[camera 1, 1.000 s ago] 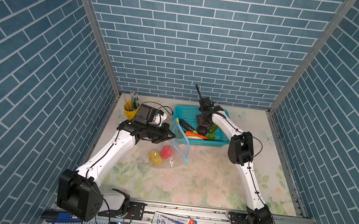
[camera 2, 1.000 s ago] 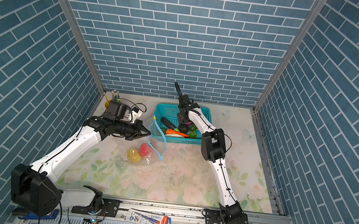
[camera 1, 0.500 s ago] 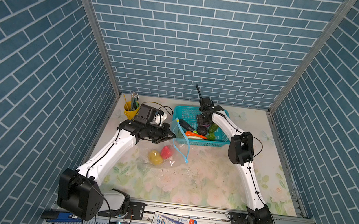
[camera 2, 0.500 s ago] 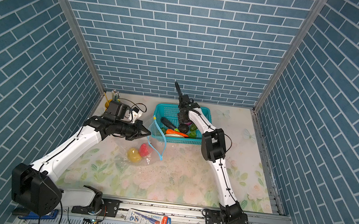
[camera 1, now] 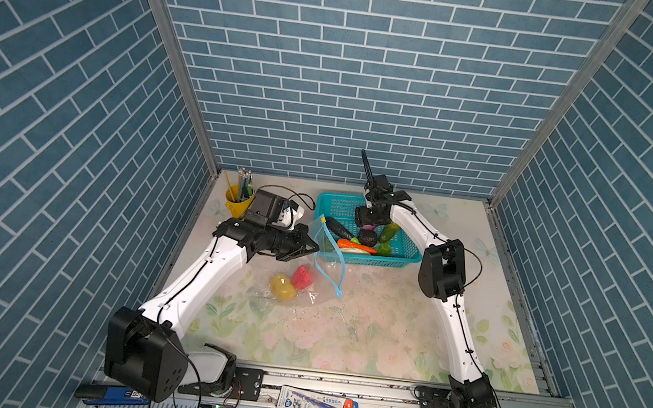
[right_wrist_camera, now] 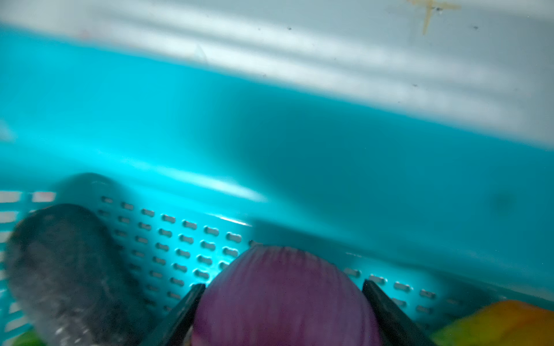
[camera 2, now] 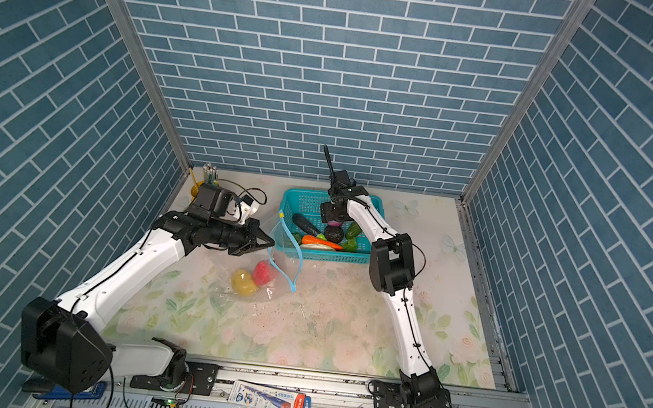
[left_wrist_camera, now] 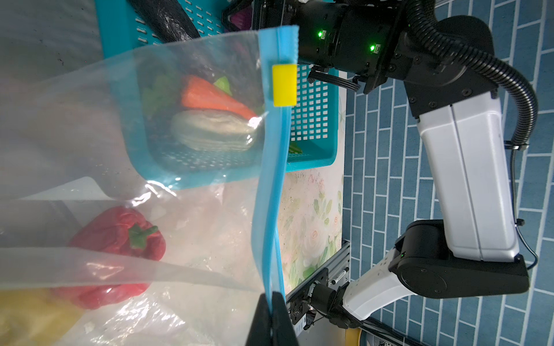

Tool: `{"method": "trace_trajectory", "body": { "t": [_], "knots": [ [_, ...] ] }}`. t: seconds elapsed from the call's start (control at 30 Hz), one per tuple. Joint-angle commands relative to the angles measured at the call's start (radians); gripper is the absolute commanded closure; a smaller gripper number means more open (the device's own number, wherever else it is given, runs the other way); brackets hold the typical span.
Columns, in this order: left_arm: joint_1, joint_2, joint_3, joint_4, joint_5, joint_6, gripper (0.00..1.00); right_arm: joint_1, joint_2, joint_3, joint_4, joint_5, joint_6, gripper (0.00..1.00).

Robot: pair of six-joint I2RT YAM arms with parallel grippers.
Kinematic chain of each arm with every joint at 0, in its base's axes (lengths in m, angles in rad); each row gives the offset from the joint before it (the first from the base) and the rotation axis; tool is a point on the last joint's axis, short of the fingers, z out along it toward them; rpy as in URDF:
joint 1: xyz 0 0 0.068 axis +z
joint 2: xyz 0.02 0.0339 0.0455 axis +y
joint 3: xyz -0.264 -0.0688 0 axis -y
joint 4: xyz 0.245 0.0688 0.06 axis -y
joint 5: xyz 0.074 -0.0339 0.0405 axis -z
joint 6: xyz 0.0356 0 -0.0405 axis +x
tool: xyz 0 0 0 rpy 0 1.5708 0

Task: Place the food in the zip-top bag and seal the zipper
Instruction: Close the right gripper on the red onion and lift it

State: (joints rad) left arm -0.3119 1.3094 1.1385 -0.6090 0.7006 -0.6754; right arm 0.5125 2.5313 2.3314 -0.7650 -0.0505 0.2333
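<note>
Left fingers pinching zipper, right fingers clasping purple onion (in basket)

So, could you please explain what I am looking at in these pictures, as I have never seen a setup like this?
Two white robot arms stand on a rail at the front of a flowered table. Two pictures look down from two cameras overhead; the other two come from small cameras on the arms' wrists. The jaws of the left arm are shut on the blue zipper strip of a clear bag, holding its mouth up; a red pepper and a yellow potato lie inside. The right arm reaches into a teal basket of toy vegetables, where its jaws appear to pinch a purple onion.
</note>
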Motion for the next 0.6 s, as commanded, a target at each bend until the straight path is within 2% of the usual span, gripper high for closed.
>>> {"method": "trace_trajectory", "body": {
  "t": [0.0,0.57],
  "knots": [
    [0.004,-0.002,0.009,-0.011,-0.003,0.021,1.00,-0.022,-0.082,-0.053,0.040,-0.127,0.068,0.36],
    [0.004,0.005,0.005,0.000,-0.006,0.017,1.00,-0.046,-0.279,-0.295,0.197,-0.350,0.184,0.39]
  ]
}}
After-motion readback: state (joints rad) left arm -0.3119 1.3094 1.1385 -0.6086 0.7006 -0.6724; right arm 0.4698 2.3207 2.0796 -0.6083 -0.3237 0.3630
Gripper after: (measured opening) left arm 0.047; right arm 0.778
